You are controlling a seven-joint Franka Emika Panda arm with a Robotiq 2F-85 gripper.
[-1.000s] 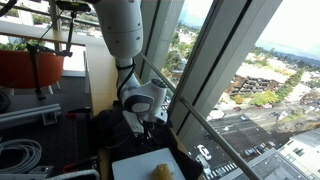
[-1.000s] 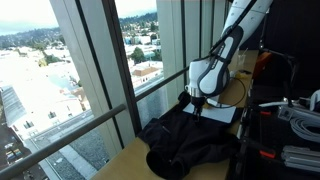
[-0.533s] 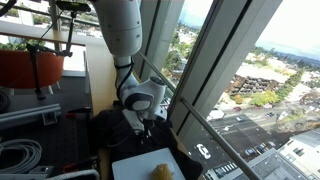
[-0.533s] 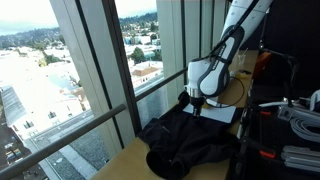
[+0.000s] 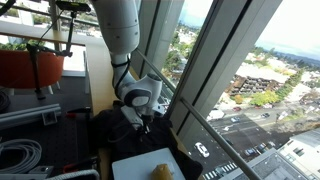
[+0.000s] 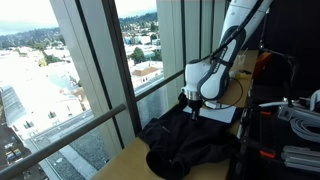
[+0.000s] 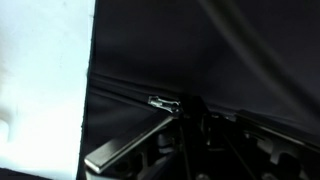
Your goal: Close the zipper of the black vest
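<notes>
The black vest (image 7: 200,50) lies crumpled on the wooden ledge by the window, in both exterior views (image 5: 108,130) (image 6: 190,145). In the wrist view its zipper line runs across the dark fabric, with the silver zipper pull (image 7: 160,101) near the middle. My gripper (image 7: 186,112) comes in from the bottom, its dark fingertips pressed together at the right end of the pull. It looks shut on it, though the view is very dark. In the exterior views the gripper (image 5: 140,122) (image 6: 190,103) points down onto the vest's far end.
A tall window with slanted frame bars (image 5: 200,80) runs right beside the vest. A white sheet with a yellow object (image 5: 150,165) lies near it. An orange chair (image 5: 30,65), coiled cables (image 5: 25,155) and equipment (image 6: 290,120) crowd the other side.
My gripper and wrist have shifted slightly along the vest, away from the white sheet in the exterior views. The vest's shape is almost unchanged.
</notes>
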